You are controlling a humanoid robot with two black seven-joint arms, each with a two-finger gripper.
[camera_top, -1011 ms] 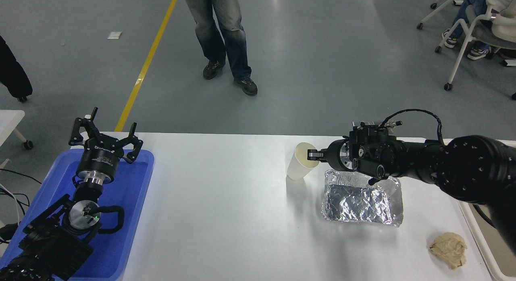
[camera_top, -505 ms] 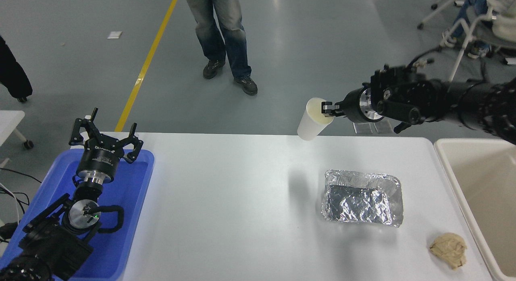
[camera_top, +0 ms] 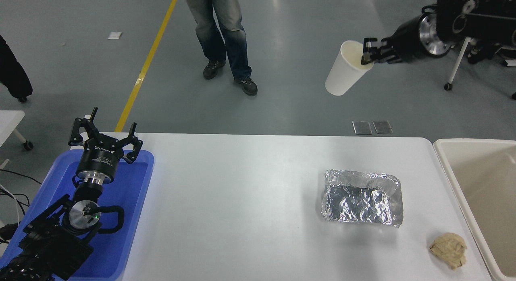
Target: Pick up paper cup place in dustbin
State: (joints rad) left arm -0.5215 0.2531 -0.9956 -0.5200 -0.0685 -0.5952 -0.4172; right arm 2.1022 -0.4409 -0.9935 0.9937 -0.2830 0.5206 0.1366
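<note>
High above the table at the upper right, my right gripper (camera_top: 367, 57) is shut on the rim of the white paper cup (camera_top: 343, 75). The cup hangs tilted, its base pointing down and left, well clear of the tabletop. The cream dustbin (camera_top: 447, 168) stands at the table's right edge, lower right of the cup, with only its left part in view. My left gripper (camera_top: 104, 136) is parked at the lower left above the blue tub, its fingers spread open and holding nothing.
A crumpled foil tray (camera_top: 363, 198) lies right of the table's middle. A tan paper wad (camera_top: 449, 249) sits near the front right corner. The blue tub (camera_top: 133, 200) is at the left. A person's legs (camera_top: 219, 35) stand beyond the far edge, and a chair on wheels (camera_top: 463, 59) is at the upper right.
The right arm has lifted the cup off the table beside the foil tray and carried it up and to the right. The left arm has not moved.
</note>
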